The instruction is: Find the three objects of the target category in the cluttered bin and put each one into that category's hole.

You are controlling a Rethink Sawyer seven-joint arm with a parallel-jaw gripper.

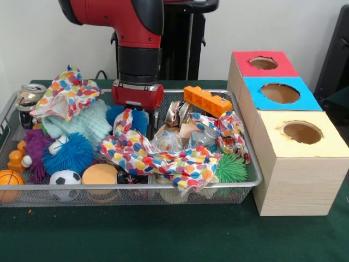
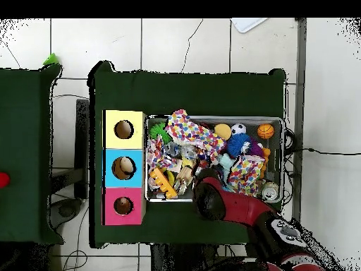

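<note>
The wire mesh bin [image 1: 256, 176] is heaped with toys, cloths and crushed containers. My gripper [image 1: 139, 112] reaches down into the back middle of the bin, and its lower end is hidden behind a polka-dot cloth [image 1: 163, 155] and a blue spiky ball [image 1: 128, 117]. Right of the bin stands a wooden box with a red-topped hole [image 1: 264, 63], a blue-topped hole [image 1: 280, 93] and a yellow-topped hole [image 1: 302, 132]. An orange toy brick [image 1: 207, 101] lies at the back right. A crushed clear bottle [image 1: 203, 136] and crumpled cans [image 1: 177, 112] sit near the middle.
A second polka-dot cloth [image 1: 68, 90] lies over a teal knit cloth [image 1: 82, 123]. Another blue spiky ball [image 1: 68, 154], a purple spiky toy [image 1: 35, 150], a soccer ball [image 1: 65, 178], a basketball [image 1: 11, 180], an orange ball [image 1: 101, 174] and a green spiky ball [image 1: 232, 168] fill the front. A can [image 1: 27, 98] stands at the back left.
</note>
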